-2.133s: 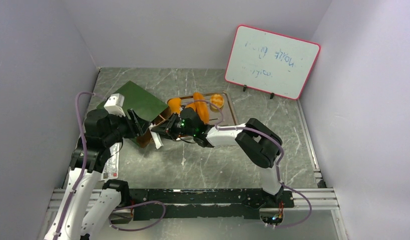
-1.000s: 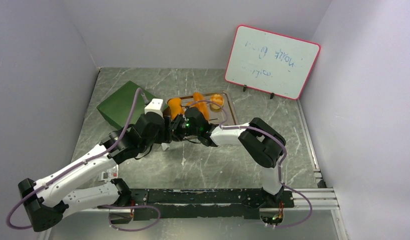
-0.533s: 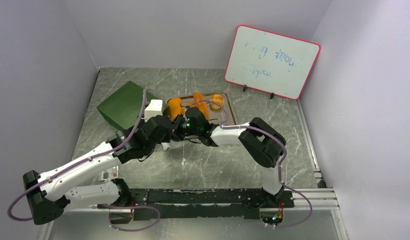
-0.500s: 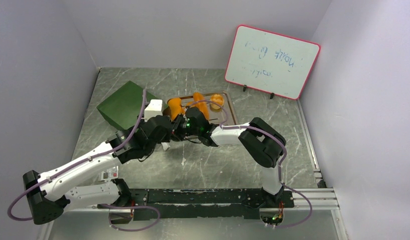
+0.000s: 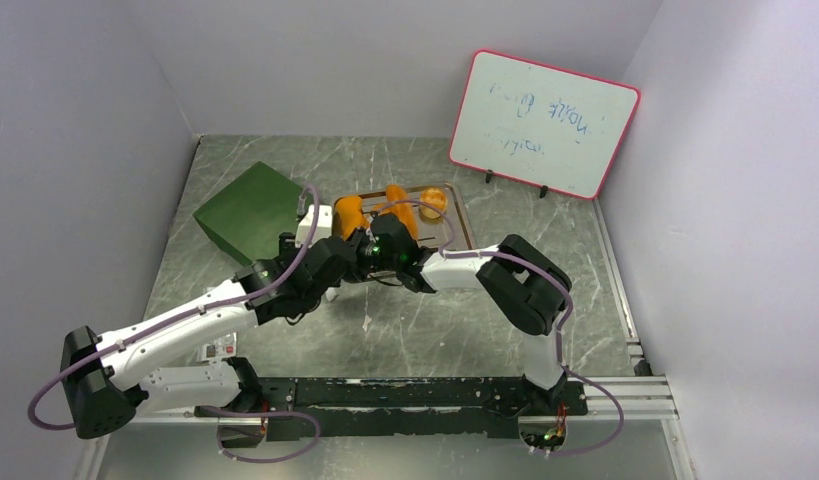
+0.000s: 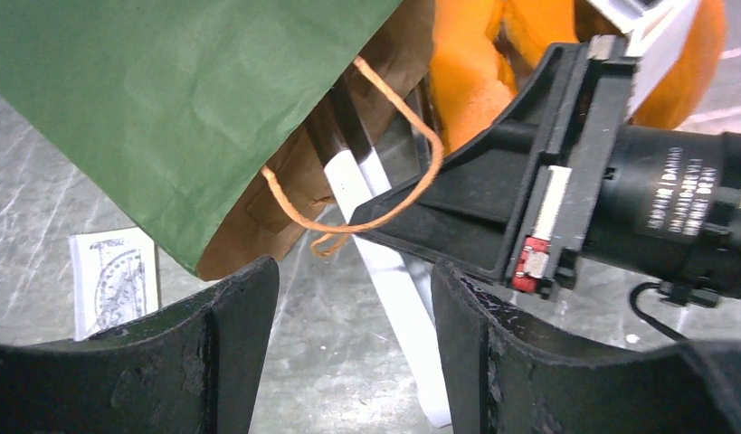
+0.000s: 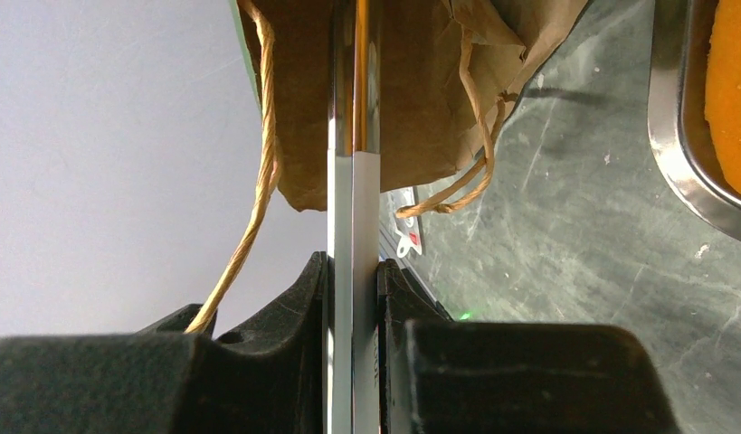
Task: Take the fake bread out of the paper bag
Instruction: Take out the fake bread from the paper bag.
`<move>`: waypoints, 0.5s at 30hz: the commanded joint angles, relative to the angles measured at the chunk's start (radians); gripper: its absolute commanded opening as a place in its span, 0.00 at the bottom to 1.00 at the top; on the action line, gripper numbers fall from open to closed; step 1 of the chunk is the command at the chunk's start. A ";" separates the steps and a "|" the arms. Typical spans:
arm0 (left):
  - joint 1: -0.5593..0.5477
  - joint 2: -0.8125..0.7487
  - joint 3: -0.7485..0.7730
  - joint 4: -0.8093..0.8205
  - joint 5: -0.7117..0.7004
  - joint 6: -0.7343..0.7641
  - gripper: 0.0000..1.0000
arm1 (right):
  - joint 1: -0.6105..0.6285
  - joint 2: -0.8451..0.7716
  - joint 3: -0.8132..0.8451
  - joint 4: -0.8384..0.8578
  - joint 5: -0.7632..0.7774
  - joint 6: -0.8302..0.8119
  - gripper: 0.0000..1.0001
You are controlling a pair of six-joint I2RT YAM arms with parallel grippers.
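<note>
Tightly closed, the right gripper (image 7: pixel 353 271) clamps the tongs (image 7: pixel 354 208), tips inside the paper bag (image 6: pixel 167 108) ahead; the left gripper (image 6: pixel 353 280) gapes empty at its mouth, fake bread (image 6: pixel 470 72) beyond.

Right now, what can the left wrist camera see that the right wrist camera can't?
Only the left wrist view shows the paper bag's green outside, a printed card on the table, and the left gripper, open and empty. Only the right wrist view shows the metal tray's rim. Both show the right gripper shut on the tongs, the bag's brown inside, its cord handles and orange fake bread.
</note>
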 commanded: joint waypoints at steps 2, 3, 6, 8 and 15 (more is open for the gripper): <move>-0.005 -0.017 -0.046 0.051 -0.103 0.000 0.57 | -0.007 -0.035 -0.010 0.053 -0.016 -0.006 0.00; -0.005 -0.015 -0.052 0.061 -0.109 0.002 0.56 | -0.008 -0.036 -0.011 0.054 -0.016 -0.007 0.00; -0.005 -0.002 -0.060 0.074 -0.126 -0.006 0.56 | -0.007 -0.036 -0.008 0.055 -0.017 -0.008 0.00; -0.005 0.001 -0.066 0.089 -0.136 -0.003 0.56 | -0.006 -0.035 -0.005 0.052 -0.018 -0.009 0.00; 0.039 -0.015 -0.115 0.175 -0.132 0.023 0.49 | -0.007 -0.032 -0.009 0.057 -0.021 -0.010 0.00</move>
